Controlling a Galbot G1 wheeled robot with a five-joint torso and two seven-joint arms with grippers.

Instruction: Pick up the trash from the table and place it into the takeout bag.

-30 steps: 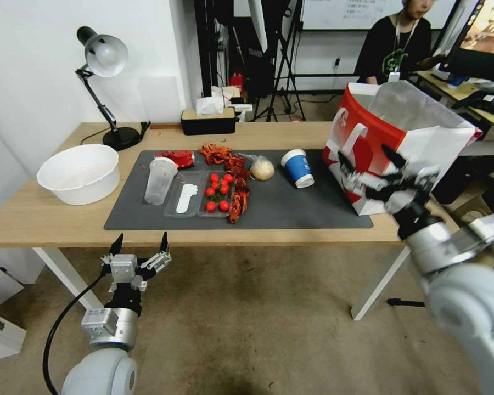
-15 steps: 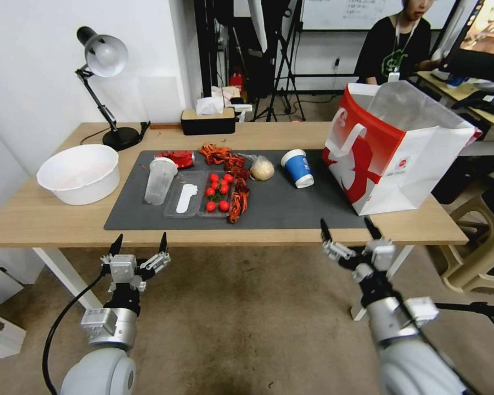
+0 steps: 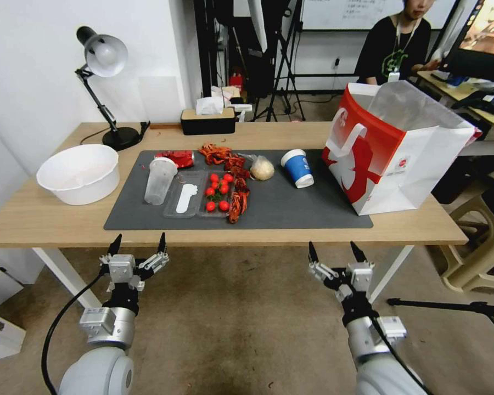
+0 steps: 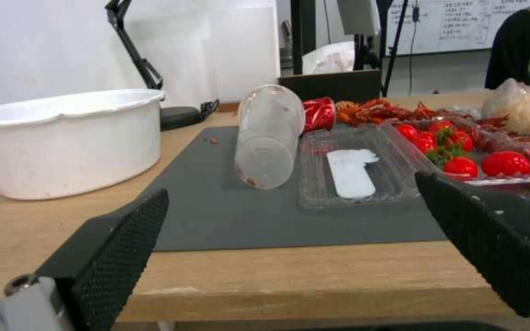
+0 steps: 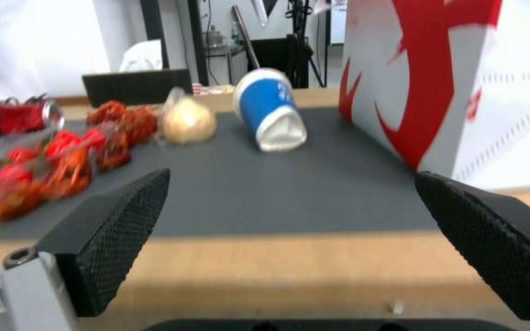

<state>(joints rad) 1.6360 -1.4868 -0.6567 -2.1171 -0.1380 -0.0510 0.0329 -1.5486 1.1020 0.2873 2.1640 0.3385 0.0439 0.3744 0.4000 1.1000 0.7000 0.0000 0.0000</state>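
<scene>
Since a second ago, the right end effector (image 3: 335,253) has been drawn away from the takeout bag (image 3: 392,148) and lowered to just in front of the tabletop's (image 3: 49,219) front edge, where it is now held with its fingers spread wide and nothing between them. The left end effector (image 3: 138,244) is seen in the same place as before, parked just in front of the front edge on the other side, its fingers likewise spread and empty.

On the dark grey mat (image 3: 291,211), the trash is left lying. The clear plastic cup (image 3: 159,181) is laid on its side beside the clear tray (image 3: 200,200) holding red tomatoes (image 3: 217,192). The crushed red can (image 3: 175,158) is found behind the cup, near the mat's far edge. Red crayfish shells (image 3: 228,159) are scattered along the tray's far and right sides. The clear wrap with its beige lump (image 3: 262,167) is placed just beside the shells, and the blue paper cup (image 3: 298,168) is tipped on its side between the lump and the bag.

The takeout bag is stood upright and open at the right end of the tabletop, partly on the mat. A large white basin (image 3: 78,173) is set off the mat at the left end, in front of a black desk lamp (image 3: 101,88).
</scene>
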